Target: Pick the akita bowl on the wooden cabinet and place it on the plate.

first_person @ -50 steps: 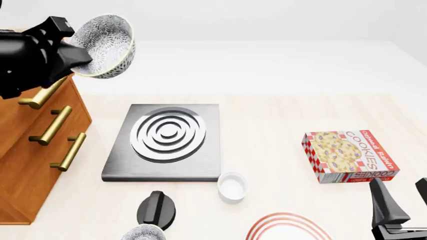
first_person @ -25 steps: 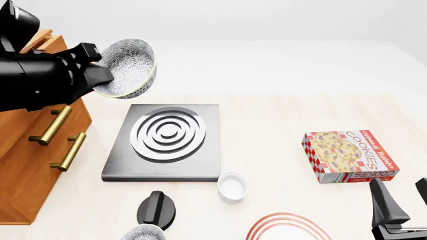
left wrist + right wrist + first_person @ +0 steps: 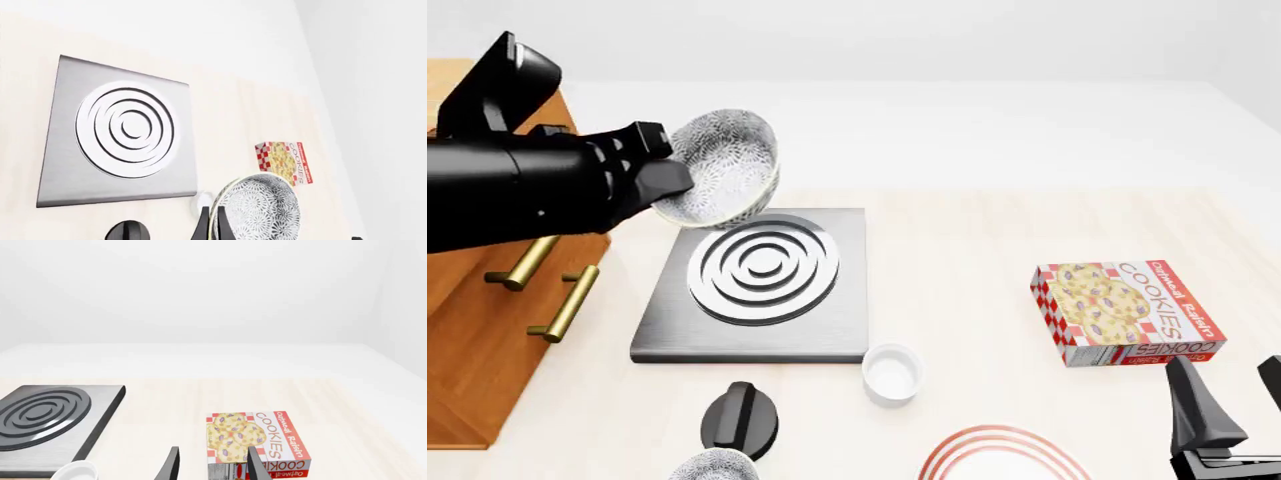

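Fingers of my left gripper (image 3: 674, 185) pinch the rim of the akita bowl (image 3: 727, 167), holding it tipped in the air above the stove plate (image 3: 761, 285), off the wooden cabinet (image 3: 487, 330). So the pick is done. The carry to the plate (image 3: 1004, 455) at the near edge remains. My right gripper (image 3: 210, 467) hangs parted, empty, near the cookie box (image 3: 1128, 312).

Glossy speckled akita bowl (image 3: 731, 165), brushed-metal stove plate (image 3: 755, 288), grained wooden cabinet (image 3: 481, 330)
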Available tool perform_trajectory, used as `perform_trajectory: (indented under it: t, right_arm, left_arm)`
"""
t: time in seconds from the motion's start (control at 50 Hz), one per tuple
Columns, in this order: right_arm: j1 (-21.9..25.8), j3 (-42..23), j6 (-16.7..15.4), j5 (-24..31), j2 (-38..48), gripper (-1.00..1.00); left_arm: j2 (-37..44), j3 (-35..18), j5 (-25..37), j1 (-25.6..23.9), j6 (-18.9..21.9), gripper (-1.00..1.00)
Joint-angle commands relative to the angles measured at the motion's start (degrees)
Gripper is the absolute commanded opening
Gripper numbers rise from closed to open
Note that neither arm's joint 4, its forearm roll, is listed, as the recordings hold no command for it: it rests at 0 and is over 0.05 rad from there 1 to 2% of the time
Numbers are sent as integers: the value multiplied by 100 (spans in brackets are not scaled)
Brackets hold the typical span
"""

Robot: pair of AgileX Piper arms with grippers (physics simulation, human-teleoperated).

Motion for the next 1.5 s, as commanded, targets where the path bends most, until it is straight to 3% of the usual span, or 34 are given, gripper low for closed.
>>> perform_trajectory:
  t: [0.02, 0.72, 1.5]
  right_arm:
    - [0, 0, 0, 0, 0, 100]
    - [0, 0, 0, 0, 0, 100]
    - [0, 0, 0, 0, 0, 100]
  left_arm:
    - [5, 49, -16, -369, 6, -100]
    - [194, 50, 72, -1083, 283, -100]
    - [483, 142, -16, -1707, 300, -100]
